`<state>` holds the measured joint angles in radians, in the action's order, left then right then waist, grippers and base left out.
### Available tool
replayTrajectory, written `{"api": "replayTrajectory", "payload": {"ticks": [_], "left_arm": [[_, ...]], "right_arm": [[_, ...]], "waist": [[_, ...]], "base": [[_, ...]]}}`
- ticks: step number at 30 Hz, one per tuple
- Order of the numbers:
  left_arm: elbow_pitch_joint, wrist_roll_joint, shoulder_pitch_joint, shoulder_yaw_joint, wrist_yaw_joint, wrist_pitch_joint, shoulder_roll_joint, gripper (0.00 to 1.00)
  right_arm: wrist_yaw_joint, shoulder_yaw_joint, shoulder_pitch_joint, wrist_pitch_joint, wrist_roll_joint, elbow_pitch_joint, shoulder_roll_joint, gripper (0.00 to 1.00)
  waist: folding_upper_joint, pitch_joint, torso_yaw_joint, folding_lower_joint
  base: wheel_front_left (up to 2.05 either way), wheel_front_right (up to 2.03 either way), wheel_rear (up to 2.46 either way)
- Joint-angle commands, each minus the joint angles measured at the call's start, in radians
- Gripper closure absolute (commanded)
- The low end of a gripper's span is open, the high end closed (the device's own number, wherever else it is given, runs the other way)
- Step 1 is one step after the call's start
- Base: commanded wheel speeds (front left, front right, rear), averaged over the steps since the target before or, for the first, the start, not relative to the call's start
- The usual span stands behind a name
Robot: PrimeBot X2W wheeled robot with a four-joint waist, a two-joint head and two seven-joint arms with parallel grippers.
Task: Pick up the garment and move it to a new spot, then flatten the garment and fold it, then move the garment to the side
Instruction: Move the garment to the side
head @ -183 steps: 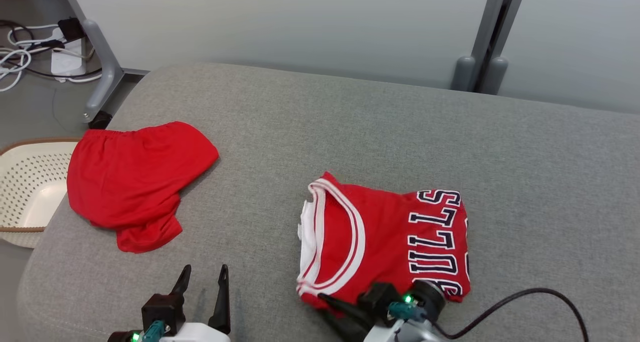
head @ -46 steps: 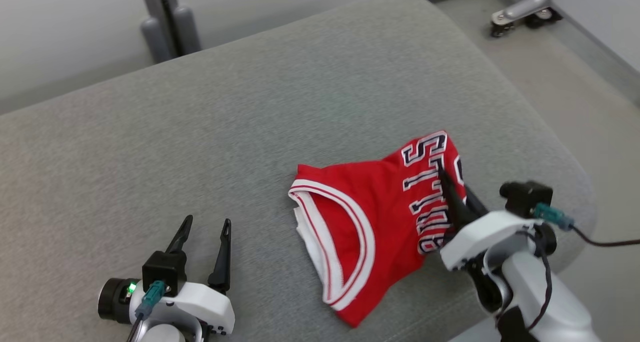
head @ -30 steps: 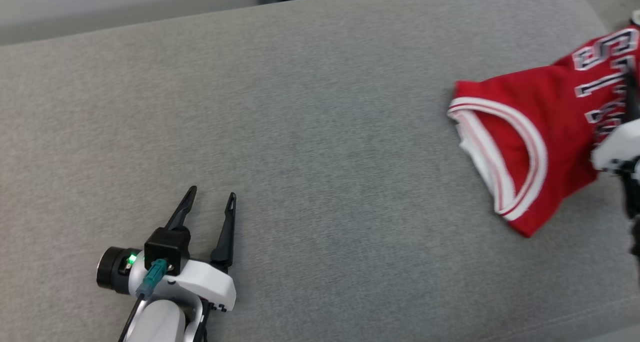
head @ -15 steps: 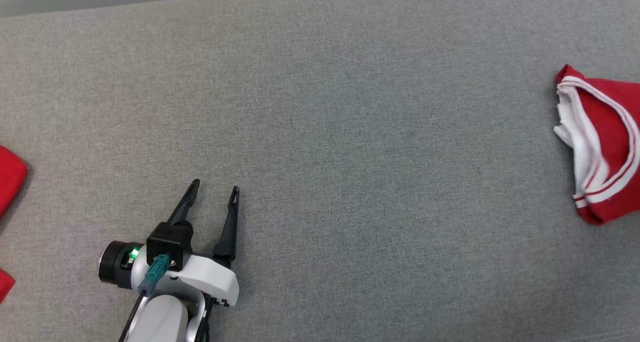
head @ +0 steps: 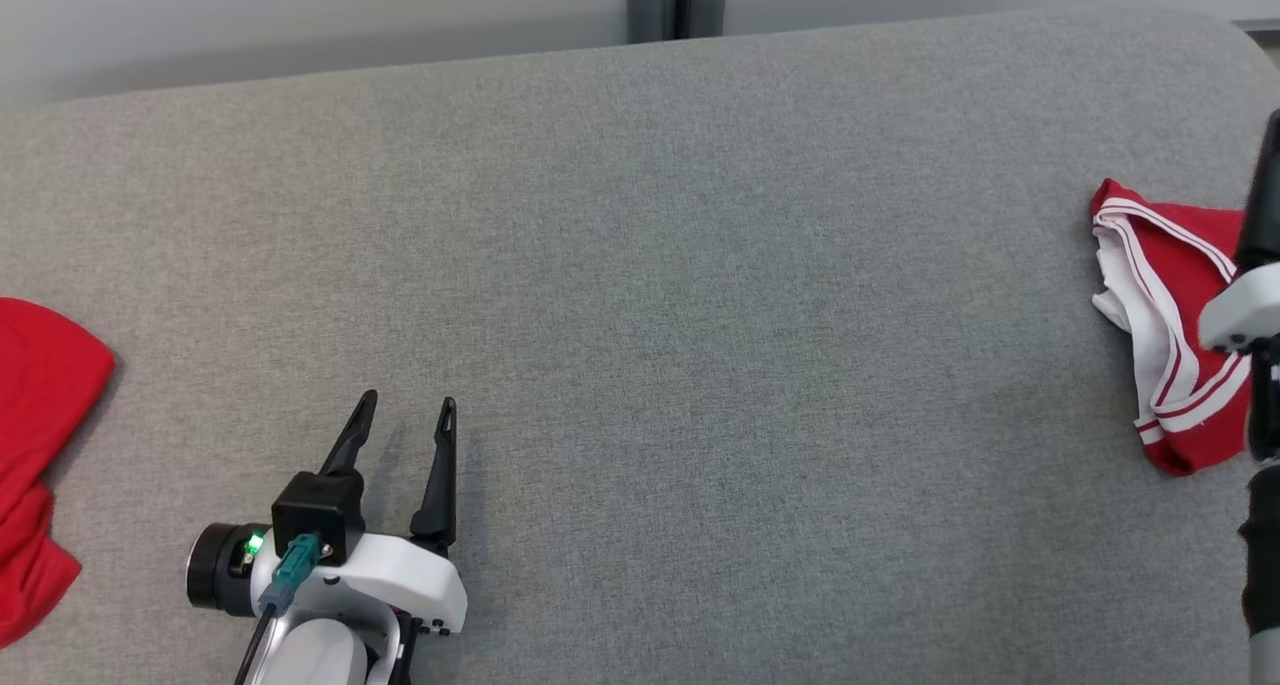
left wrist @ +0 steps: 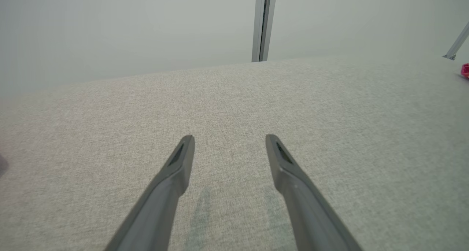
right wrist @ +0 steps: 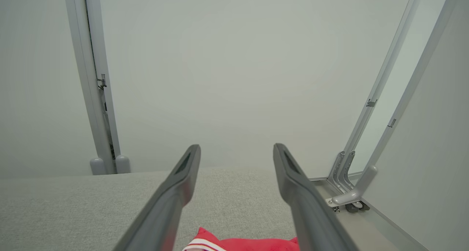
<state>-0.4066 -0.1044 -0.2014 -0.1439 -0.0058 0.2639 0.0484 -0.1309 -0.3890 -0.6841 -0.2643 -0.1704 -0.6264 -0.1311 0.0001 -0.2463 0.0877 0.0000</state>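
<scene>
On the cushion (head: 640, 265) the folded jersey (head: 1170, 295) was set aside; left gripper (head: 405, 410) and right gripper (right wrist: 236, 148) were spread, empty; withdrawal was judged next.

On my head feed, my left gripper (head: 408, 400) sits low on the left. Its two dark fingers (head: 437, 465) point up the picture, spread wide with nothing between them. The white wrist housing (head: 400, 580) behind it lies low, and a green light glows on its black collar (head: 215, 570) (the teal plug sits just beside it). My right gripper (right wrist: 236, 146), seen on its own wrist feed, is spread just as wide, jaws apart and empty, pointing close to level. On the head feed a pale piece of the right arm (head: 1243, 315) shows at the right edge, cut off by the frame.
</scene>
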Motion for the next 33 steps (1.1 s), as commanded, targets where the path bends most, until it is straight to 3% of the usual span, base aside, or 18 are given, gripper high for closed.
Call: {"api": "replayTrajectory", "payload": {"ticks": [1,7,18,33], "left_arm": [[-0.003,-0.013,0.012,0.008,0.010,0.000,0.005,0.00],[-0.004,-0.047,0.046,0.000,0.026,0.000,0.005,0.00],[-0.020,-0.065,0.140,0.011,0.049,0.000,0.005,0.00],[-0.022,-0.063,0.203,0.044,0.062,0.000,0.005,0.00]], "right_arm": [[0.000,0.023,0.039,0.000,0.040,0.029,0.008,0.00],[0.000,0.117,0.199,0.000,0.142,0.103,0.046,0.00],[0.000,0.181,0.420,0.000,0.192,0.139,0.076,0.00],[0.000,0.350,0.557,0.000,0.271,0.163,0.077,0.00]], "waist": [[-0.0001,0.026,-0.013,0.0000],[-0.0001,0.091,-0.056,0.0000],[-0.0001,0.206,-0.125,0.0000],[-0.0001,0.291,-0.130,0.0000]], "base": [[0.00,0.00,0.00],[0.00,0.00,0.00],[0.00,0.00,0.00],[0.00,0.00,0.00]]}}
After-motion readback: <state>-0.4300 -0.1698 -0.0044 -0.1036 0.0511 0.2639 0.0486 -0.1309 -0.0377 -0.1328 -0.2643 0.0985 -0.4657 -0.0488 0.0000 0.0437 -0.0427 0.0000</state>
